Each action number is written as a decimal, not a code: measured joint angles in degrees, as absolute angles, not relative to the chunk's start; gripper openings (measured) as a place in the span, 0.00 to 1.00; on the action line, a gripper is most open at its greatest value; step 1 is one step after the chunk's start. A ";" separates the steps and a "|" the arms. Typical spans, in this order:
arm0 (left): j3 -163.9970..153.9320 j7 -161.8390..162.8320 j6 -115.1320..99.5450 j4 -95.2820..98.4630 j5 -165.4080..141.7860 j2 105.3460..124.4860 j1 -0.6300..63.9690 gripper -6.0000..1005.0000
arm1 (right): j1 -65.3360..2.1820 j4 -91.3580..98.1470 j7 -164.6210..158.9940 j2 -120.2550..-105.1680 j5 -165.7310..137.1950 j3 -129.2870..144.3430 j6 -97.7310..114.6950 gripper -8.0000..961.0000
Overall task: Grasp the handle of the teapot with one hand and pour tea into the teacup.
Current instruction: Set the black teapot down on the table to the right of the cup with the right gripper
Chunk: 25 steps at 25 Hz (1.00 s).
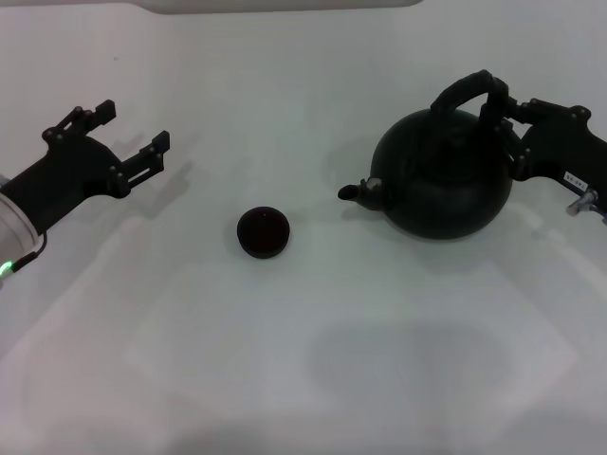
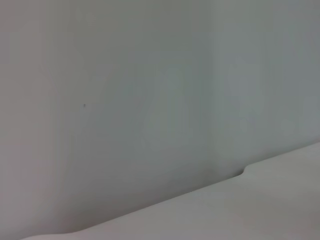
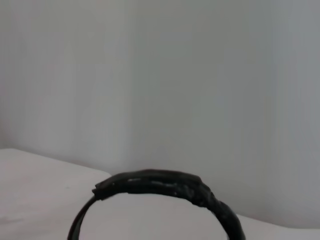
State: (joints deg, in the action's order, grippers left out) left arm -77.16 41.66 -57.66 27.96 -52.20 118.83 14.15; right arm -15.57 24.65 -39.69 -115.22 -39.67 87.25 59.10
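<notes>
The large black teapot (image 1: 441,180) stands on the white table at the right, its silvery-tipped spout (image 1: 365,191) pointing left toward the teacup. Its thick arched handle (image 1: 467,89) rises over the top and also shows in the right wrist view (image 3: 165,182). My right gripper (image 1: 510,133) is closed on the handle's right end, holding it between the fingers. The tiny black teacup (image 1: 263,232) sits at the middle of the table, left of the spout. My left gripper (image 1: 128,130) is open and empty at the far left.
The white table (image 1: 285,360) spreads under everything. Its far edge and a pale wall show in the left wrist view (image 2: 240,175). A white object (image 1: 285,5) lies along the back edge.
</notes>
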 joint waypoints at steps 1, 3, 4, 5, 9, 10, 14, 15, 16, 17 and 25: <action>-77.17 41.66 -57.66 27.98 -52.20 118.83 14.15 0.84 | -15.59 24.57 -39.68 -115.22 -39.67 87.23 59.12 0.22; -77.16 41.66 -57.66 28.02 -52.20 118.83 14.15 0.84 | -15.61 24.52 -39.65 -115.22 -39.71 87.21 59.21 0.23; -77.16 41.66 -57.66 28.05 -52.20 118.83 14.15 0.84 | -15.63 24.52 -39.60 -115.22 -39.76 87.20 59.24 0.24; -77.16 41.66 -57.66 28.05 -52.20 118.83 14.15 0.84 | -15.63 24.52 -39.60 -115.22 -39.76 87.20 59.24 0.24; -77.17 41.66 -57.97 28.04 -52.20 118.83 14.12 0.84 | -15.61 24.52 -39.55 -115.22 -39.78 87.21 59.30 0.27; -77.16 41.66 -58.08 28.04 -52.20 118.83 14.07 0.84 | -15.57 24.52 -39.53 -115.22 -39.75 87.20 59.37 0.28; -77.16 41.66 -58.20 28.04 -52.20 118.83 13.86 0.84 | -15.31 24.52 -38.62 -115.12 -39.59 87.15 59.77 0.31; -77.17 41.66 -58.23 28.05 -52.20 118.83 13.77 0.84 | -15.20 24.57 -38.20 -115.08 -39.52 87.13 59.82 0.32; -77.17 41.66 -58.25 28.08 -52.20 118.83 13.73 0.84 | -15.05 24.63 -37.80 -115.03 -39.46 87.11 59.89 0.33; -77.16 41.66 -58.26 28.11 -52.20 118.83 13.68 0.84 | -14.92 24.73 -37.46 -114.96 -39.42 87.09 60.01 0.34; -76.94 41.66 -58.28 28.19 -52.20 118.75 13.45 0.84 | -12.84 24.58 -35.16 -114.69 -39.72 81.45 65.31 0.39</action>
State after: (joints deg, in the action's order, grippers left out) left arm -76.94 41.66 -58.28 28.19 -52.20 118.75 13.45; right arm -12.84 24.58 -35.16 -114.69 -39.72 81.45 65.31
